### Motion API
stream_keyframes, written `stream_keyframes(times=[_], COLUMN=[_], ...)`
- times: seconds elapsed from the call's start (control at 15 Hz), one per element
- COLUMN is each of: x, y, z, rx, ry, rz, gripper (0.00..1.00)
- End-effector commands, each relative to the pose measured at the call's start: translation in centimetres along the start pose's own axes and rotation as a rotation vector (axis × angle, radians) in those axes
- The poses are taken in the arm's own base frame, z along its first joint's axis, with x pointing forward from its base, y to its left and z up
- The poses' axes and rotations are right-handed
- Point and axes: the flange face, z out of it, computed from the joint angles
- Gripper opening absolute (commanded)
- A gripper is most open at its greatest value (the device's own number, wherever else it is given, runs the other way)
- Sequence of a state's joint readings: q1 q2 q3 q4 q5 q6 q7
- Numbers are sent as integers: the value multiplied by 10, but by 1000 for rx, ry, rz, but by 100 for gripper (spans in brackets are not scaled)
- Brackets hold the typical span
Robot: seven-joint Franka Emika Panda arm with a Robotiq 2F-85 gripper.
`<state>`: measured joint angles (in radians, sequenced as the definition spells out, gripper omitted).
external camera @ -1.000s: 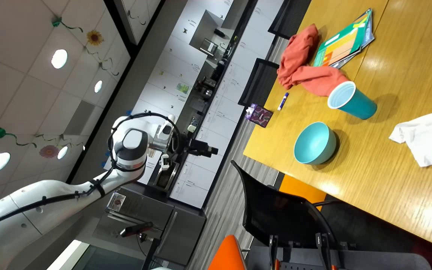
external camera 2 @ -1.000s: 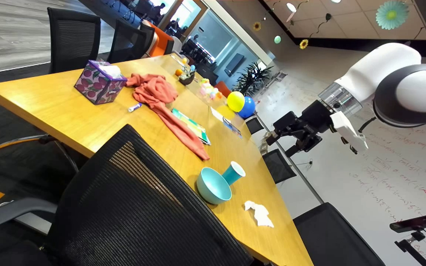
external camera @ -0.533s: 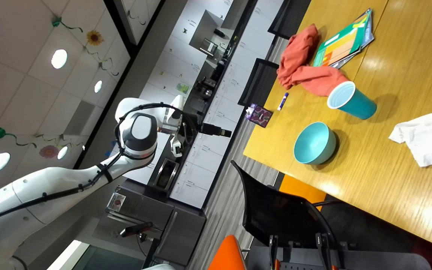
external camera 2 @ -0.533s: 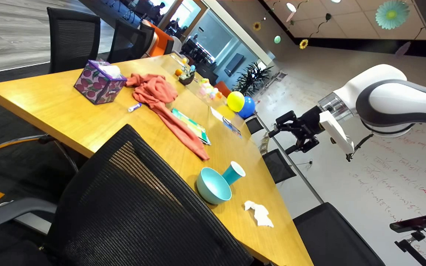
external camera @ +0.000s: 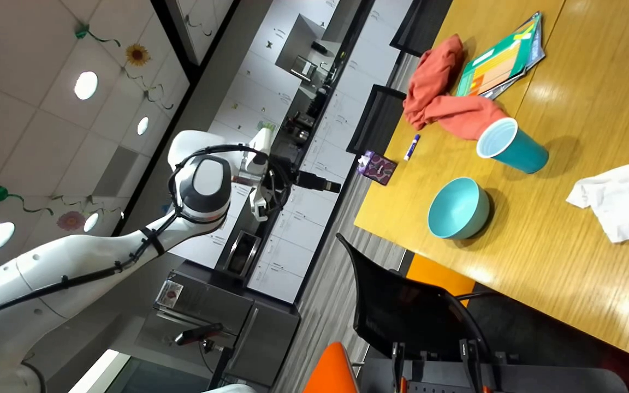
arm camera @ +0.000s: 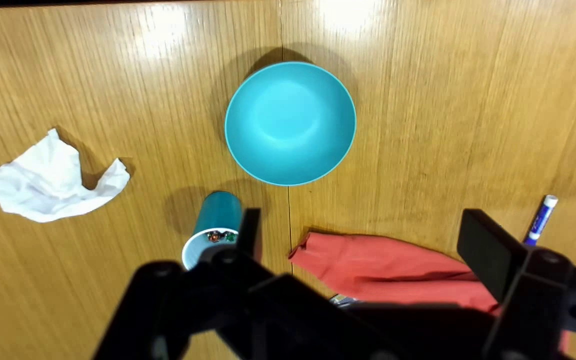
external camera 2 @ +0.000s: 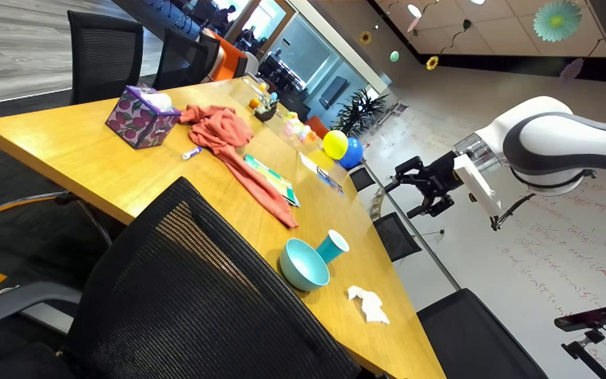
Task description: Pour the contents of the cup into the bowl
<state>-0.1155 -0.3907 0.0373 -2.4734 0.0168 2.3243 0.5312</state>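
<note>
The cup (external camera: 523,154) is a teal tumbler with a whitish rim, standing upright on the table in both exterior views (external camera 2: 329,248). In the wrist view the cup (arm camera: 219,212) is partly covered by a gripper finger. Small dark, reddish and green bits, the contents (arm camera: 216,236), show inside its mouth. The wider teal bowl (arm camera: 288,125) stands beside the cup, apart from it, and looks empty. It also shows in both exterior views (external camera: 456,210) (external camera 2: 303,271). My gripper (arm camera: 363,237) is open, with nothing between its fingers. It hangs in the air high above the table (external camera 2: 401,200).
A white cloth (arm camera: 48,177) lies near the cup. A red-orange garment (arm camera: 383,265) lies on the other side, with booklets (external camera: 503,57) by it. A marker (external camera: 411,147) and a tissue box (external camera 2: 142,117) stand farther along. Black chairs (external camera 2: 192,295) stand at the table's edge.
The arm has shifted: in the exterior views my gripper has moved sideways, mostly in the first half second and only slightly since. The cup and bowl have not moved.
</note>
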Motion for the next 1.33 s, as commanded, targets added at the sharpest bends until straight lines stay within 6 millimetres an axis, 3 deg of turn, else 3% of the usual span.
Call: stream_keyframes(times=[0.0, 0.27, 0.67, 1.07, 1.27], x=[65, 122, 173, 186, 176], y=[32, 68, 97, 138, 143], z=[9, 38, 123, 207, 215], rx=[63, 50, -21, -59, -84], ry=[4, 22, -36, -98, -124], rz=[121, 222, 324, 464, 444], gripper=[100, 100, 100, 100, 100])
